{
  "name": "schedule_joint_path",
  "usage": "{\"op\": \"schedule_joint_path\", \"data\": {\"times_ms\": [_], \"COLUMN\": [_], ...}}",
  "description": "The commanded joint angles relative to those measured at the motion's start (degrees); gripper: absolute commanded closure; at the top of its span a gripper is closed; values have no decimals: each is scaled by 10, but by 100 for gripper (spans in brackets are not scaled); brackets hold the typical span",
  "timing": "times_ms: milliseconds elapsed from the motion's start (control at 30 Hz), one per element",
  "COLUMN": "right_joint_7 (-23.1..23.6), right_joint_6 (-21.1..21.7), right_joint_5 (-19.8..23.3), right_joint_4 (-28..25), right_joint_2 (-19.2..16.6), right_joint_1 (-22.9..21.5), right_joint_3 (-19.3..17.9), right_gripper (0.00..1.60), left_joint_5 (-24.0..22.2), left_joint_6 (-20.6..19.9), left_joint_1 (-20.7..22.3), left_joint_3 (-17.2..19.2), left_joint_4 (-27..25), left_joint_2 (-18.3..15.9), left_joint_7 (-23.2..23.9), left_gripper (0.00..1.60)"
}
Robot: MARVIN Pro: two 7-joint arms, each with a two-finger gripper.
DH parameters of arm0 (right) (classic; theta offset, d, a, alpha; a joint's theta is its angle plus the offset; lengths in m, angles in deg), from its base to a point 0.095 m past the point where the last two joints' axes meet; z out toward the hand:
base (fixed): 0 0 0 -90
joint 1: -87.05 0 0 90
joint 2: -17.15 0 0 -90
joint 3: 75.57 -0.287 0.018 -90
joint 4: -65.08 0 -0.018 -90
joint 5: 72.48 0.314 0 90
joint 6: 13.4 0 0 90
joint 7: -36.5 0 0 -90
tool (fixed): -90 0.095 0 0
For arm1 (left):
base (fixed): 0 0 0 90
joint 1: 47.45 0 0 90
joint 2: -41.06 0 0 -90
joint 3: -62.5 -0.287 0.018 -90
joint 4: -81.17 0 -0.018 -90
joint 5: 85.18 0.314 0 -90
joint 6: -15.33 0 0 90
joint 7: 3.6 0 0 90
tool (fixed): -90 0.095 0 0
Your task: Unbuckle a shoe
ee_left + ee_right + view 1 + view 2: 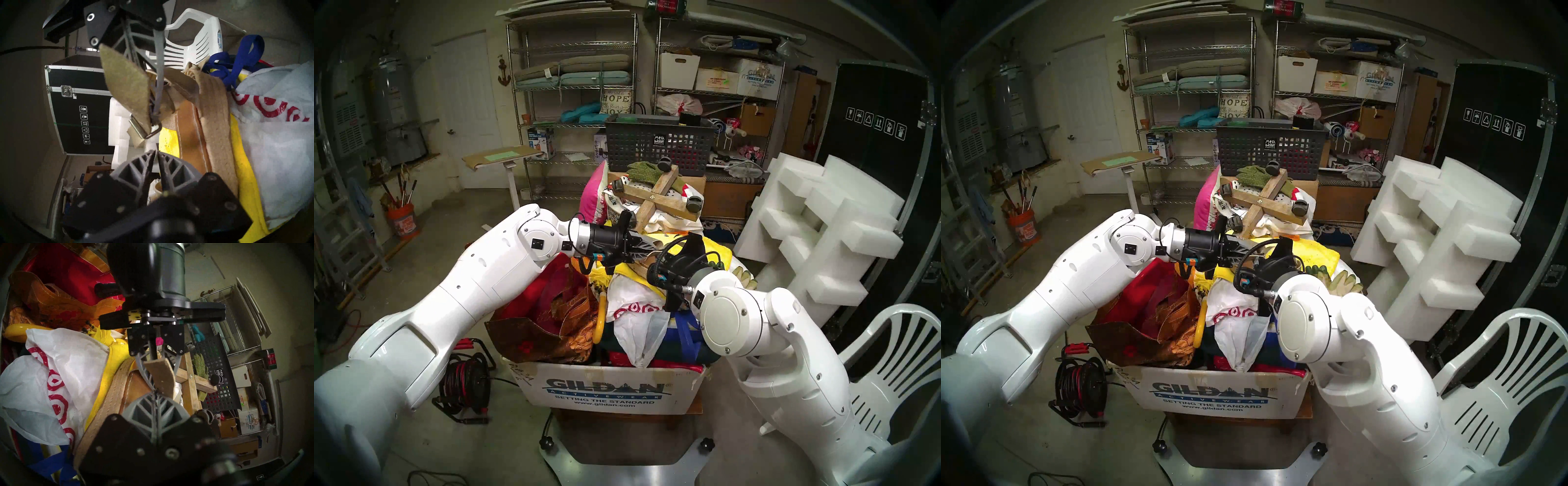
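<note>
Nearest the robot stands a cardboard box (605, 390) printed GILDAN, heaped with bags. On top of the heap a white plastic bag (633, 309) with red rings lies beside a yellow cloth (241, 152). The shoe (214, 129) rests on that cloth, braided sole edge up and tan footbed (188, 135) showing. Over the shoe the two arms meet. The right hand (155, 117) is pinched tight on the tan strap (129, 88) just above its metal buckle (144, 129), holding the strap end up off the shoe. The left hand (156, 153) sits just beside the buckle, its fingertips a sliver apart with nothing between them. Beyond lies a wooden cross (656, 200) with casters, then a dark mesh basket (656, 142), and wire shelves (572, 101) against the far wall.
</note>
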Motion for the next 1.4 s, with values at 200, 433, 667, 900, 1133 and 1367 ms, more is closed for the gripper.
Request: {"op": "schedule_joint_path", "data": {"times_ms": [200, 433, 667, 900, 1133, 1367], "right_joint_7": [-4, -2, -2, -2, -1, -2], "right_joint_6": [1, 0, -2, -4, -2, -3], "right_joint_5": [-5, -5, -5, -5, -9, -10], "right_joint_4": [-14, -15, -15, -14, -12, -6], "right_joint_2": [7, 9, 10, 11, 13, 18], "right_joint_1": [-6, -4, -2, -2, -3, -9], "right_joint_3": [-1, 0, 0, 1, 3, 4], "right_gripper": [160, 160, 160, 160, 160, 160], "left_joint_5": [17, 30, 38, 38, 23, 12], "left_joint_6": [1, 0, 3, 6, 13, 22], "left_joint_1": [5, 7, 13, 15, 21, 24], "left_joint_3": [18, 19, 20, 20, 18, 13], "left_joint_4": [-6, -1, 7, 11, 18, 22], "left_joint_2": [14, 23, 33, 38, 42, 43], "left_joint_7": [-35, -43, -47, -48, -40, -30], "left_gripper": [81, 58, 72, 75, 73, 71]}}
